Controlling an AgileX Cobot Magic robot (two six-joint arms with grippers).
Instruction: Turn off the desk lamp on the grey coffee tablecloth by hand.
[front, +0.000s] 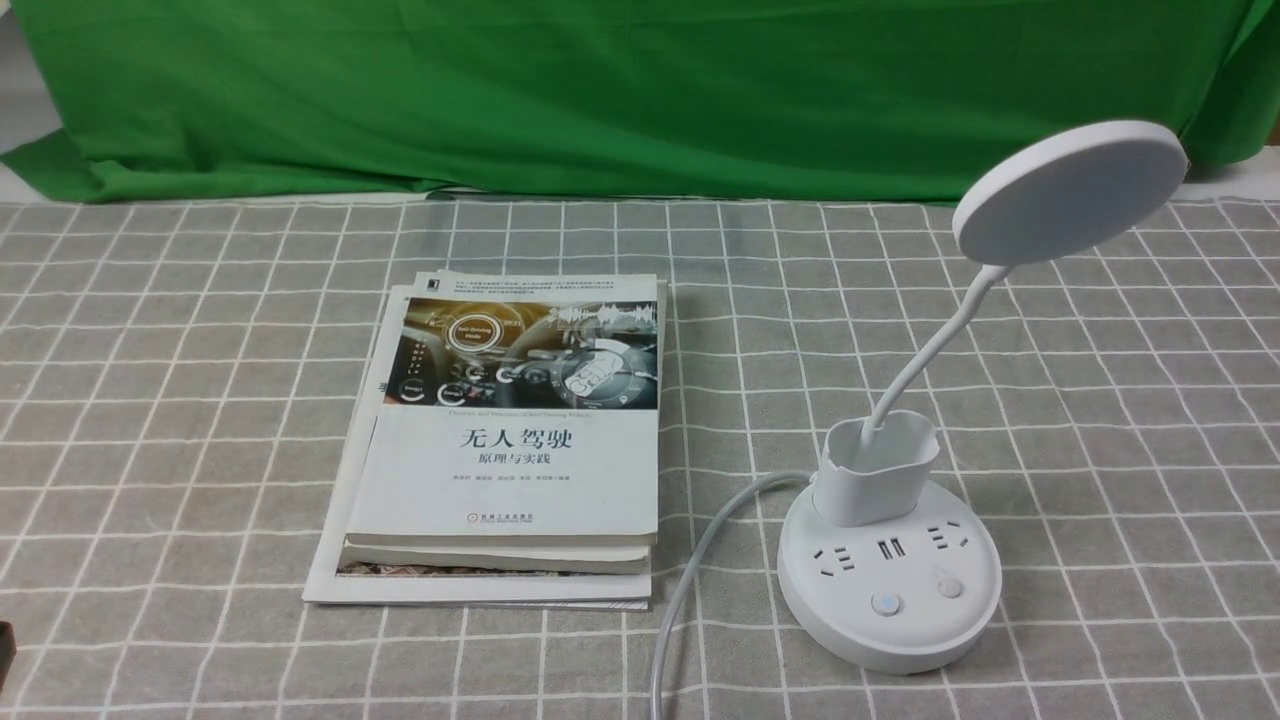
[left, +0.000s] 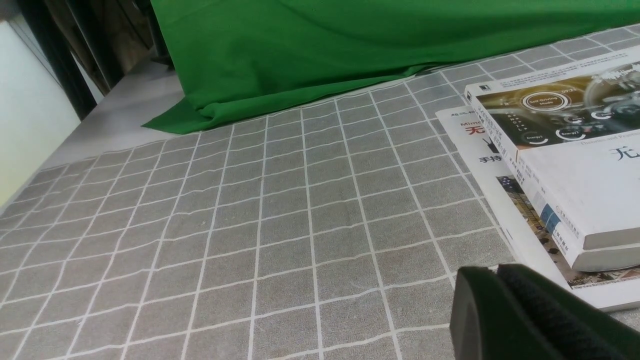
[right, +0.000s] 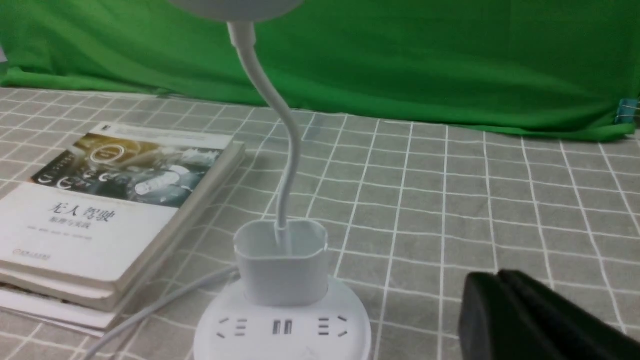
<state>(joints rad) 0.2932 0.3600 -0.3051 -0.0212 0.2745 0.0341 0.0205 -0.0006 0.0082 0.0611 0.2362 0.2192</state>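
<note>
The white desk lamp (front: 890, 570) stands on the grey coffee tablecloth (front: 200, 400) at the right front. It has a round disc head (front: 1070, 190), a bendy neck, a cup holder and a round base with two buttons (front: 886, 603). Its base and cup holder also show in the right wrist view (right: 282, 320). My right gripper (right: 495, 276) is shut and empty, high up and well short of the base, above the cloth. My left gripper (left: 492, 270) is shut and empty, high up and well away from the books. Neither gripper shows clearly in the front view.
A stack of books (front: 510, 440) lies left of the lamp, also seen in the left wrist view (left: 565, 165). The lamp's white cable (front: 690, 580) runs from the base to the front edge. A green cloth (front: 600, 90) hangs at the back.
</note>
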